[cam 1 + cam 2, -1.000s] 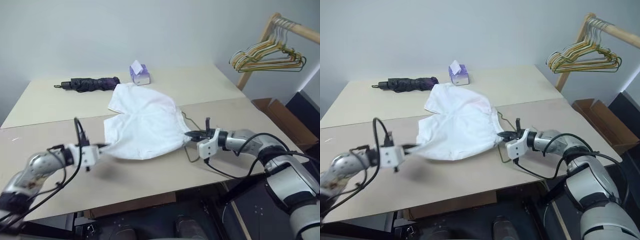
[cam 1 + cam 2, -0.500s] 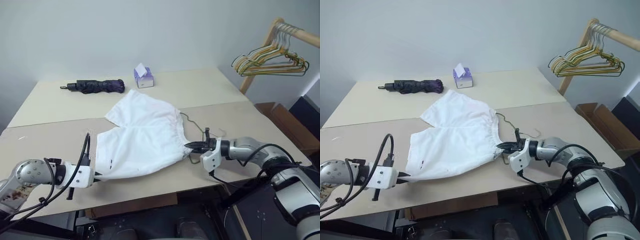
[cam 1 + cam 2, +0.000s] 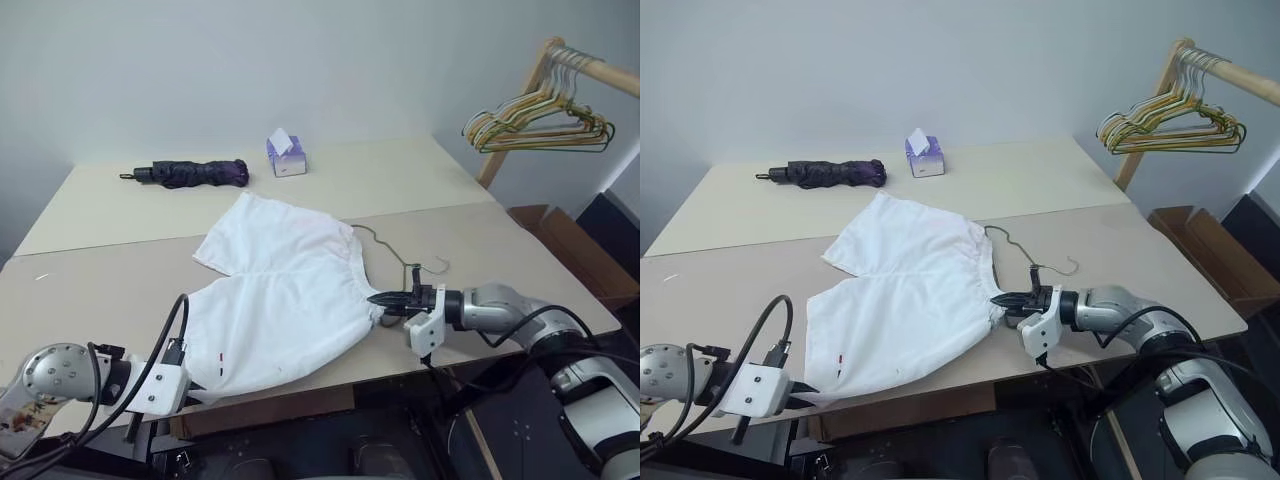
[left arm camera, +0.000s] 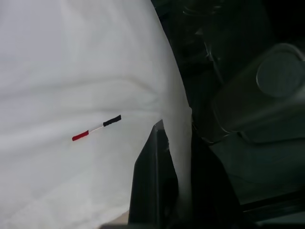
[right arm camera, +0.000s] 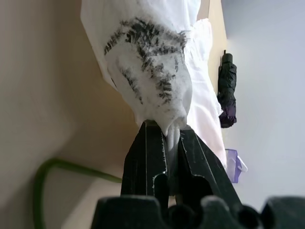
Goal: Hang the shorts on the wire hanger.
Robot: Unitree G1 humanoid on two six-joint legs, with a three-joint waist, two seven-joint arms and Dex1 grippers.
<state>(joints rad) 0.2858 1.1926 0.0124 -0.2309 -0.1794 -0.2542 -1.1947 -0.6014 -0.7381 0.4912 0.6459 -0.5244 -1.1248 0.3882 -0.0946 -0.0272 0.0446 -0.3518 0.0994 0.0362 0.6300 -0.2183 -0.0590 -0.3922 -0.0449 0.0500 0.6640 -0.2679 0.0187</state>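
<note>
Shorts (image 3: 285, 300) dragged nearer front table edge (image 3: 330, 375) — both claws clamped.

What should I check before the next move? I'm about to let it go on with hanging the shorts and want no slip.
1. Left gripper shut on the shorts' hem: ok, cloth sits between its fingers in the left wrist view.
2. Right gripper shut on the waistband: ok, cloth pinched.
3. Shorts on the wire hanger: not ok, the hanger lies on the table beside the waistband.
4. Hanger free to pick up: not ok, both grippers are busy.
5. Hanger caught in the cloth: cannot tell, part of it is hidden.
6. Umbrella and tissue box apart from the shorts: ok.
</note>
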